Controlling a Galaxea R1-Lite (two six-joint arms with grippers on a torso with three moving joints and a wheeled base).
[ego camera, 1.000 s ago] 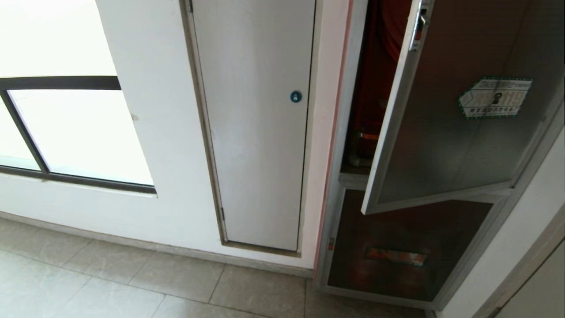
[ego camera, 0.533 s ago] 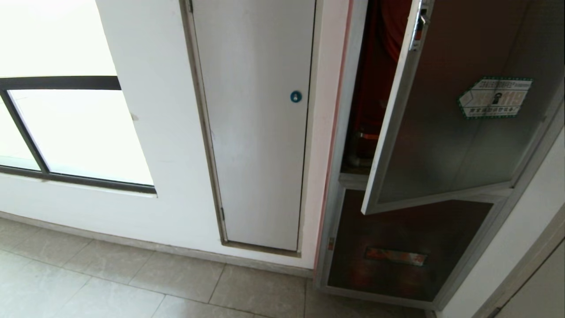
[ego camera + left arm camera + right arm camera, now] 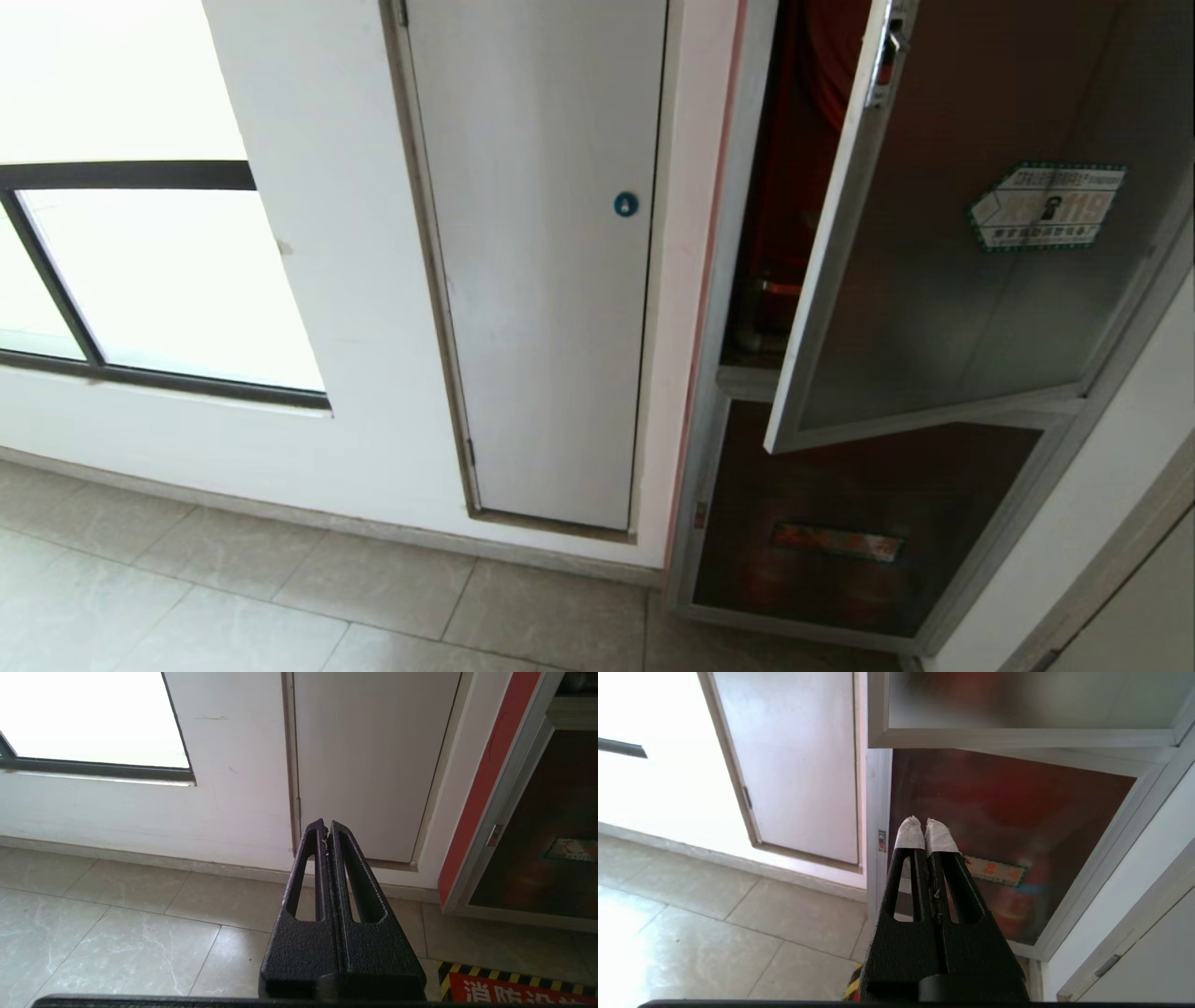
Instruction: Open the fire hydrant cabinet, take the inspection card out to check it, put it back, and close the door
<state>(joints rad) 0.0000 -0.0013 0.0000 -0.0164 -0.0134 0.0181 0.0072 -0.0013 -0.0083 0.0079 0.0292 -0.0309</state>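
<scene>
Brushed silver metal frames the fire hydrant cabinet (image 3: 738, 308), tall and set into the wall at three o'clock in the head view, its red interior showing through a gap. The door (image 3: 971, 271), a stiff silver-framed dark glass panel with a green-edged white sticker (image 3: 1046, 207), stands ajar. It will likely swing rigidly on its hinges, smooth and slippery on the glass, so its free metal edge near the small red latch (image 3: 885, 58) looks the best hold. The inspection card is not visible. Both arms sit low: the left gripper (image 3: 325, 829), textured black, is fully closed on nothing; the right gripper (image 3: 926, 828), white-taped at its tips, is likewise closed and empty, facing the shorter dark lower panel (image 3: 1013, 826).
</scene>
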